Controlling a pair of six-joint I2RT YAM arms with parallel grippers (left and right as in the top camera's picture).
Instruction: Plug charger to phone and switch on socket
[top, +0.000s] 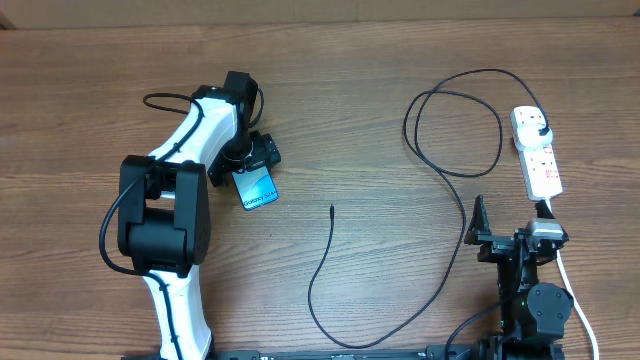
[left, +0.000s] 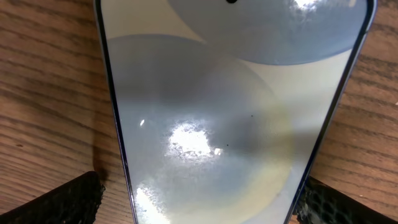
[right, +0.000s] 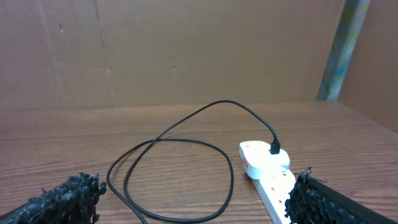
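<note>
On the desk, the left gripper (top: 255, 160), spread wide, straddles the cyan-screened phone (top: 258, 188), its white text too small to read; the charger (top: 332, 214) tip lies loose mid-desk, its plug in the far-right socket (top: 537, 150), with the right gripper (top: 514, 228) wide and empty nearby.

Phone (top: 258, 188) lies flat; charger (top: 330, 225) plugged into white socket (top: 537, 155), tip loose.

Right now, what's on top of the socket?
The charger plug sits in the far outlet of the socket. Nothing else rests on it. In the right wrist view, the right gripper finger covers its near end.
</note>
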